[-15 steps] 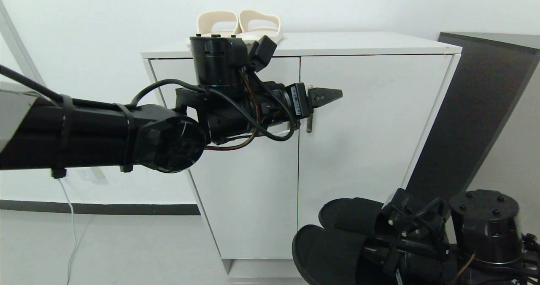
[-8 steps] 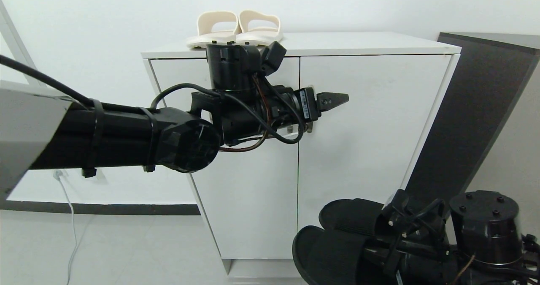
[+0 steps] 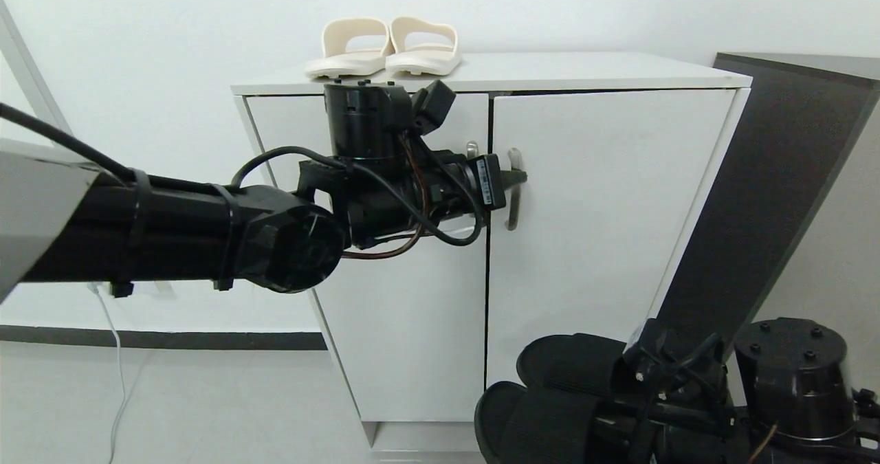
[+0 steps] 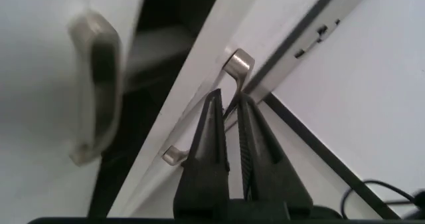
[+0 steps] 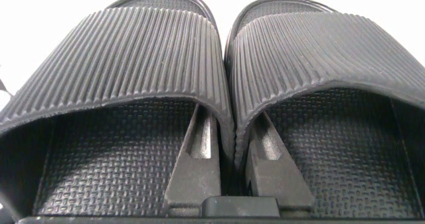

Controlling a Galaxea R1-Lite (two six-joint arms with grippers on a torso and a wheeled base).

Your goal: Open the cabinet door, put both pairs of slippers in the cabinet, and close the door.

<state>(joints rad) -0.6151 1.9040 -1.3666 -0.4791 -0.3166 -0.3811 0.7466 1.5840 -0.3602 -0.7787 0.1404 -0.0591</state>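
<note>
Smooth matt white cabinet (image 3: 605,196), shiny metal handle (image 3: 513,211), ribbed rubbery black slippers (image 5: 153,58), smooth cream slippers (image 3: 385,46)

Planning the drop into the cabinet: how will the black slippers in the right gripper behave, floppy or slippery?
Probably light and flexible: the black slippers look like foam, with ribbed straps. The right gripper pinches their two adjoining inner walls, so the unsupported ends may sag or pivot. The textured footbeds suggest grip, so slipping seems unlikely.

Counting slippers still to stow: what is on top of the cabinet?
One cream pair of slippers sits side by side on the cabinet top, toward its left end. They hide the strip behind them.
</note>
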